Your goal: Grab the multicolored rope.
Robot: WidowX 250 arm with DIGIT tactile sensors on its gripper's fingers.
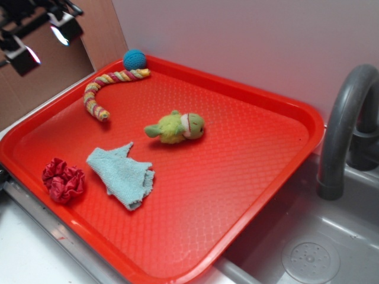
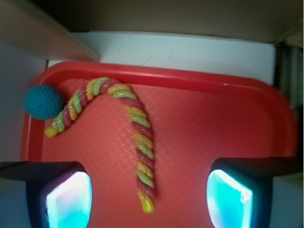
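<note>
Multicolored rope (image 2: 135, 128) lies curved like a hook in the far left corner of the red tray (image 1: 260, 177), one end beside a teal ball (image 1: 134, 59). Gripper (image 2: 147, 199) hangs above it, jaws spread wide and empty (rope's near end between them). Nearer: plush toy (image 1: 176, 127), light-blue cloth (image 1: 121, 174), red scrunchie (image 1: 63, 180).

On the one red tray (image 1: 278, 100) I count five loose things: one multicolored rope (image 1: 100, 89), one teal ball (image 1: 134, 59), one green plush toy (image 1: 176, 127), one light-blue knitted cloth (image 1: 121, 173) and one red scrunchie (image 1: 63, 180). Beside the tray I see one grey faucet (image 1: 342, 127) and one sink drain (image 1: 311, 259). My gripper (image 2: 148, 197) shows two fingers (image 2: 66, 197).
</note>
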